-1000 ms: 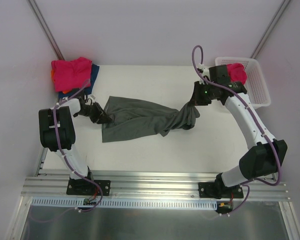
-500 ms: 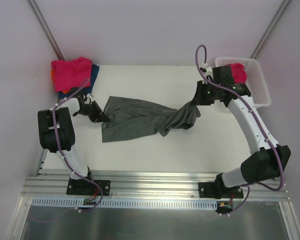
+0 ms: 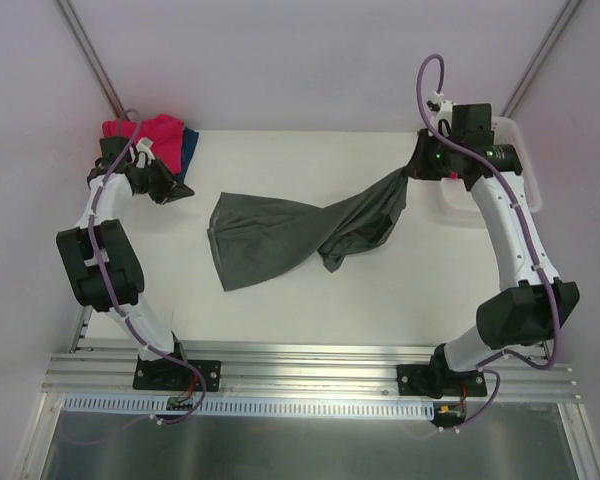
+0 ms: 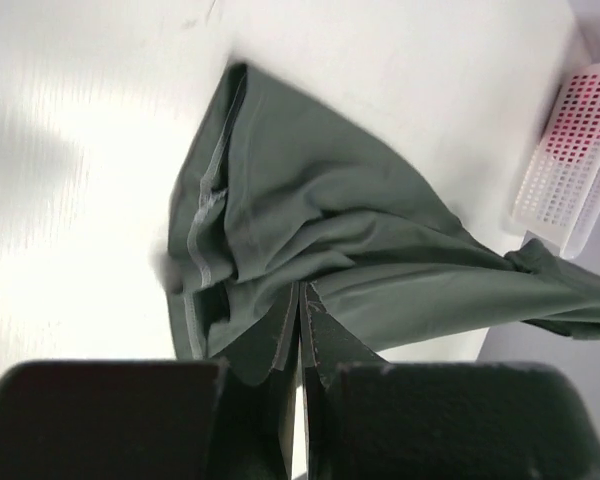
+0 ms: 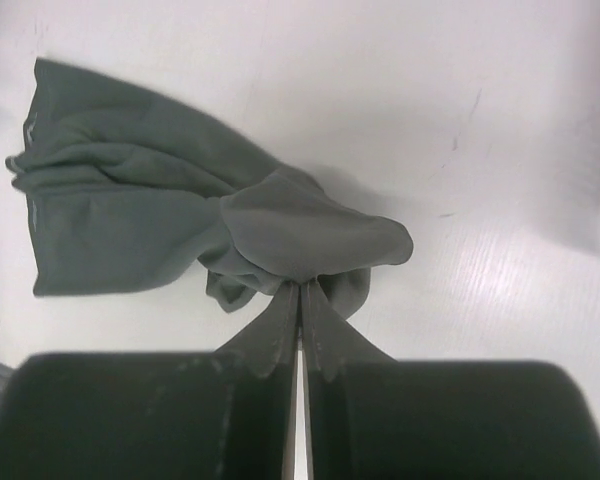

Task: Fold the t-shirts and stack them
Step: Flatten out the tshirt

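The dark grey t-shirt (image 3: 280, 235) lies stretched across the middle of the table. My right gripper (image 3: 415, 170) is shut on its right end and holds that end raised at the back right; in the right wrist view the cloth (image 5: 300, 235) bunches at the shut tips (image 5: 300, 290). My left gripper (image 3: 185, 190) is shut and empty, a short way left of the shirt's left edge, beside the pile of a pink t-shirt (image 3: 160, 135) over a blue one (image 3: 188, 150). In the left wrist view the grey shirt (image 4: 330, 230) lies beyond the shut tips (image 4: 300, 295).
The white lattice basket (image 3: 528, 195) stands at the back right, mostly hidden behind my right arm; the left wrist view shows pink cloth in the basket (image 4: 570, 150). The metal frame rail runs along the near edge.
My left gripper has come away from the grey shirt's left edge and moved back-left to the pink pile. My right gripper has lifted and pulled the shirt's right end further back-right.
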Robot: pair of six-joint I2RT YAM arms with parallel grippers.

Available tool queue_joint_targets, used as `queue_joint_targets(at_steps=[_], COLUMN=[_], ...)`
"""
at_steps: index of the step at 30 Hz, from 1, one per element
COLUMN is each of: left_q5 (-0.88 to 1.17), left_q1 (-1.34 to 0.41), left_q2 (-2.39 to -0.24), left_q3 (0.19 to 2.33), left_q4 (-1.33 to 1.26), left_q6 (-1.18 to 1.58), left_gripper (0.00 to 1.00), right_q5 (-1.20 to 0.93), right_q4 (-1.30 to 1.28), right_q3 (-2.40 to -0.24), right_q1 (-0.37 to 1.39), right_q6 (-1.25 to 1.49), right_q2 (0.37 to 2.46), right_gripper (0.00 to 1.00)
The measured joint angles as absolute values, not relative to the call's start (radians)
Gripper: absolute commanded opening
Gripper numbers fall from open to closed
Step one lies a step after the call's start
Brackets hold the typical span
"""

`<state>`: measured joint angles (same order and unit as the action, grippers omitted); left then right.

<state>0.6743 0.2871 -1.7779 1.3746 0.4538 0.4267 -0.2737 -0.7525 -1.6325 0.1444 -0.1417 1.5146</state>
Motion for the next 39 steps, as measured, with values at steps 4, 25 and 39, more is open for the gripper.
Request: queue_joint_targets(at_steps=[4,25,39], left_q5=[0.682,0.716,0.689], left_q1=[0.287,0.067,0.011], left_q2=[-1.777,-1.702,-1.838], left_q3=[1.458,1.101,1.176], left_q4=[0.458,0.509,0.475], left_q6=[0.403,0.401,0.405], left_gripper=[0.0,0.58,0.45], right_q5=[-0.264,-0.278,-0.275], right_q4=[-0.74,-0.722,-0.719], right_q3=[-1.753,-1.711,-1.671], right_q1=[0.112,0.113,0.113], right_q6=[-0.15,-0.138,-0.138], right_q2=[1.596,1.617,1.587], right_gripper=[0.01,0.01,0.01])
